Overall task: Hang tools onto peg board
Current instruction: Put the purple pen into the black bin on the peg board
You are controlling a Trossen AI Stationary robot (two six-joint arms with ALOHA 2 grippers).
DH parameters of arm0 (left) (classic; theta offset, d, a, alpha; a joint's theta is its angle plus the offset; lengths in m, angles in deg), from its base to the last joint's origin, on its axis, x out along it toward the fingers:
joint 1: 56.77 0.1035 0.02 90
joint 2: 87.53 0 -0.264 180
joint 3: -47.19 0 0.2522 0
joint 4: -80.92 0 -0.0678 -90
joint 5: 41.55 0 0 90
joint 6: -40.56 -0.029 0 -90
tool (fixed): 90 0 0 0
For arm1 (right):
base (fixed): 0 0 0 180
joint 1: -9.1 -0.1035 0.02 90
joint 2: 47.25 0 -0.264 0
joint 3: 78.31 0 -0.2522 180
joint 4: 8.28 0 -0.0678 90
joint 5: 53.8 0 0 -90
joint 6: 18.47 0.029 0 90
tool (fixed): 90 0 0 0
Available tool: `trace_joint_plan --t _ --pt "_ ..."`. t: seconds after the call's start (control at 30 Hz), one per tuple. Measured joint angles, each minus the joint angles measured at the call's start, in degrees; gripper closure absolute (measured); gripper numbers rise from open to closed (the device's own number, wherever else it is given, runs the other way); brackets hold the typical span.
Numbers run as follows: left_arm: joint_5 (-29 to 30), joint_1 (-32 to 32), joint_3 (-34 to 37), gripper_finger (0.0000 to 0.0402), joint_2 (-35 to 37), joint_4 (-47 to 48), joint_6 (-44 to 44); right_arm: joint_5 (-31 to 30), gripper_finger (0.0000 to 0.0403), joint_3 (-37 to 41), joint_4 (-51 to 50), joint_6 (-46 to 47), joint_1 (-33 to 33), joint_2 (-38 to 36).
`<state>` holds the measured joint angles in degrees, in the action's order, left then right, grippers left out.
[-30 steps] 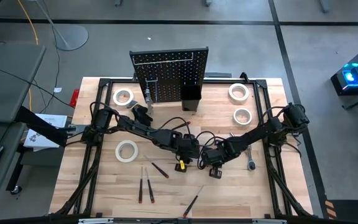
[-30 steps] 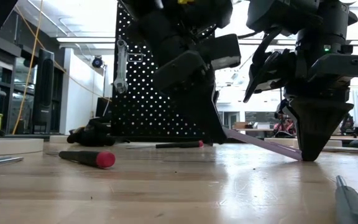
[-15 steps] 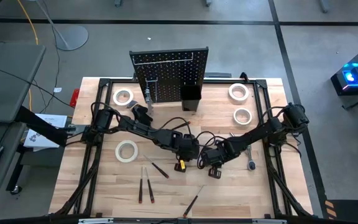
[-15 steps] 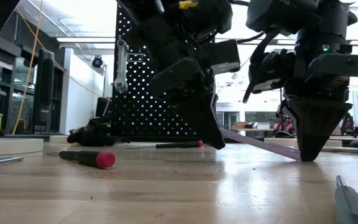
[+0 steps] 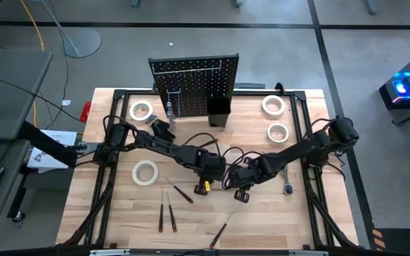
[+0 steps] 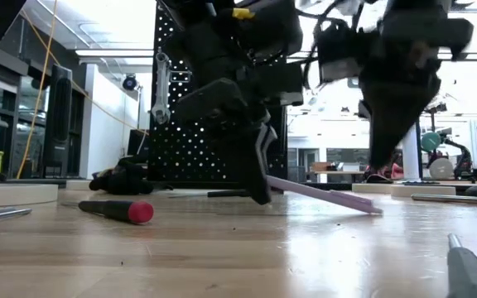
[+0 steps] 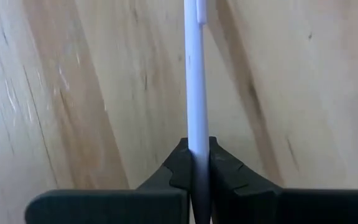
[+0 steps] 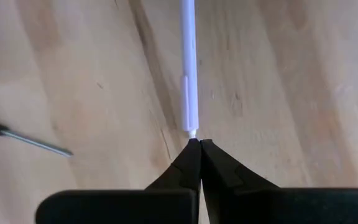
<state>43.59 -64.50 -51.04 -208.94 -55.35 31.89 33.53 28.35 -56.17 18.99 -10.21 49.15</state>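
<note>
The purple tool (image 6: 317, 193) is a slim pale rod near the table's middle. My left gripper (image 7: 197, 149) is shut on one end of it. Its other end (image 6: 373, 209) rests on the wood. My right gripper (image 8: 199, 146) is shut and hangs above that free end without touching it. The peg board (image 5: 194, 85) stands upright at the table's far edge with a black bin (image 5: 218, 110) on its front. A silver wrench (image 6: 162, 87) hangs from the board. My left gripper pinches the purple tool's shaft (image 7: 197, 134) between its two fingers, close to one end. The fingers slant steeply down from above, and the shaft runs out ahead from between them. The held end is raised a little, and the tool slopes down to its free end on the table.
Several white tape rolls (image 5: 145, 172) (image 5: 277, 132) lie to either side. Slim screwdrivers (image 5: 168, 213) lie near the front edge, one with a red handle (image 6: 118, 210). A silver ratchet (image 5: 287, 183) lies at the right. Black frame rails (image 5: 112, 114) border the wood.
My right gripper has risen off the tool's free end, still shut. That end stays on the table and has shifted slightly toward the left arm. My left gripper has tipped a little steeper with the tool's other end.
</note>
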Motion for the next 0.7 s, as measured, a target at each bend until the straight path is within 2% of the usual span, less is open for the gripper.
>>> trace_joint_plan --t 0.17,0.37,0.53,0.63,0.7 --pt "-0.47 0.24 0.02 0.0390 1.72 3.98 0.08 -3.07 0.0402 -1.53 -5.40 2.89 -0.81 -4.05" --pt "-1.04 1.78 0.84 0.0390 6.85 5.70 2.53 -5.91 0.0390 -1.74 -9.97 12.02 -2.99 -10.91" --pt "-0.47 3.79 5.50 0.0390 15.18 5.25 7.41 -9.79 0.0331 -1.74 -9.91 22.55 -6.68 -15.79" --pt "1.15 4.93 10.12 0.0390 22.10 2.20 11.76 -15.49 0.0284 -1.74 -8.18 30.18 -9.22 -17.45" --pt "2.84 5.44 13.70 0.0390 27.12 -1.80 15.78 -21.91 0.0254 -1.74 -5.45 35.20 -10.25 -17.74"
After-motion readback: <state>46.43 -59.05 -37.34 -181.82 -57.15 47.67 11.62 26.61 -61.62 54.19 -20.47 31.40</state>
